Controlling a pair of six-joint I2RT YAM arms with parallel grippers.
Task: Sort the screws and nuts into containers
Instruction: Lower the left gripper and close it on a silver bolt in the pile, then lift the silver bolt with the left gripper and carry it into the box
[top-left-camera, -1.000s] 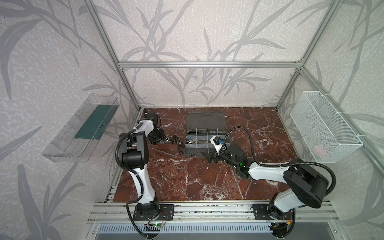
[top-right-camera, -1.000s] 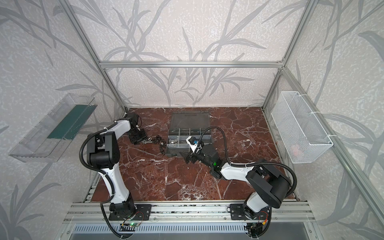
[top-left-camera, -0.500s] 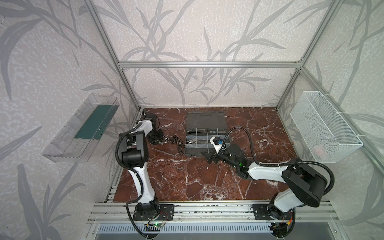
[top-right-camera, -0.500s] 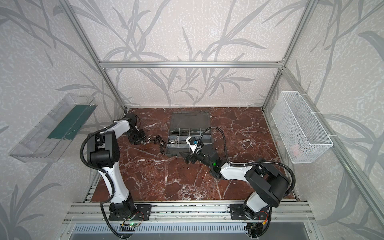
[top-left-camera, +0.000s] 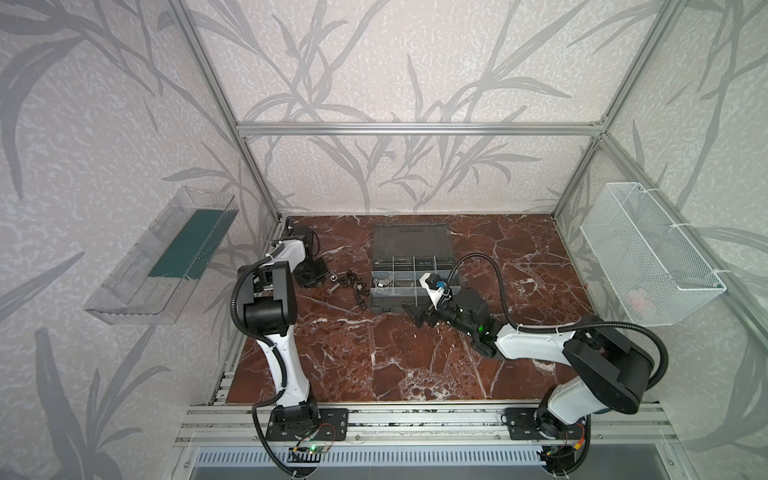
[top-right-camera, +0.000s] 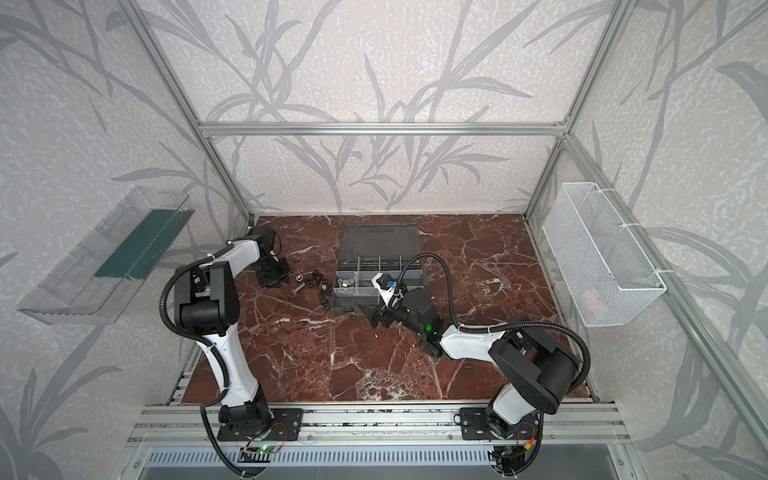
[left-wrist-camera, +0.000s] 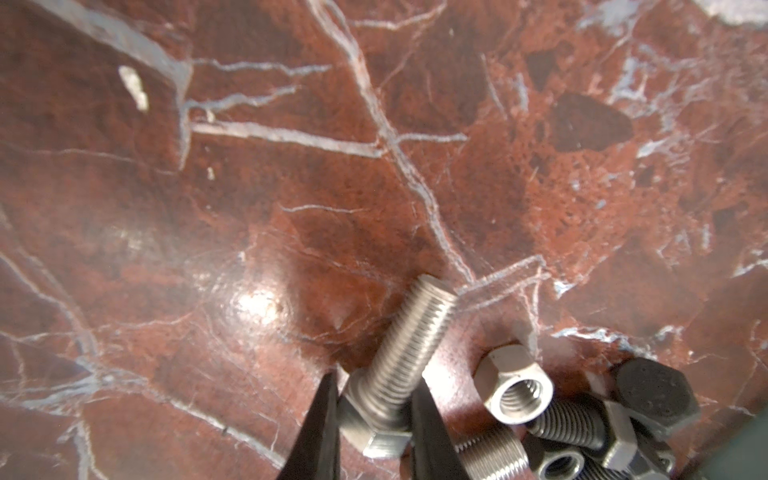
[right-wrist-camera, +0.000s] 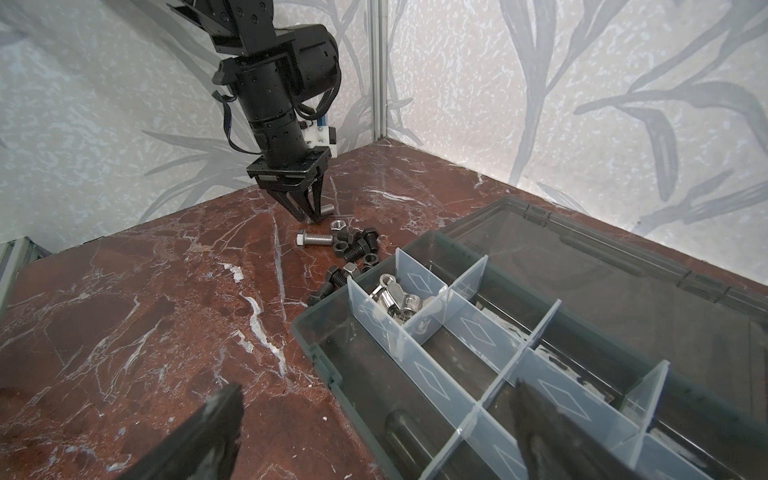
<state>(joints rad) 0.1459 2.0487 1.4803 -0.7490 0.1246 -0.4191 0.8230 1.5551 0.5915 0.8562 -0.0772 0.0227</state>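
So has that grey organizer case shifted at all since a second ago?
No. The organizer case lies where it did, its open lid just short of the far edge of the marble tabletop.

Both top views look down from high, sharing the whole red marble table; each wrist view peers close past its own black fingers.

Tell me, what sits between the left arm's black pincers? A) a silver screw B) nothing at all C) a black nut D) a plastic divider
A: the left wrist view shows the silver screw lying between the fingers of the left gripper, which flank it near its head.
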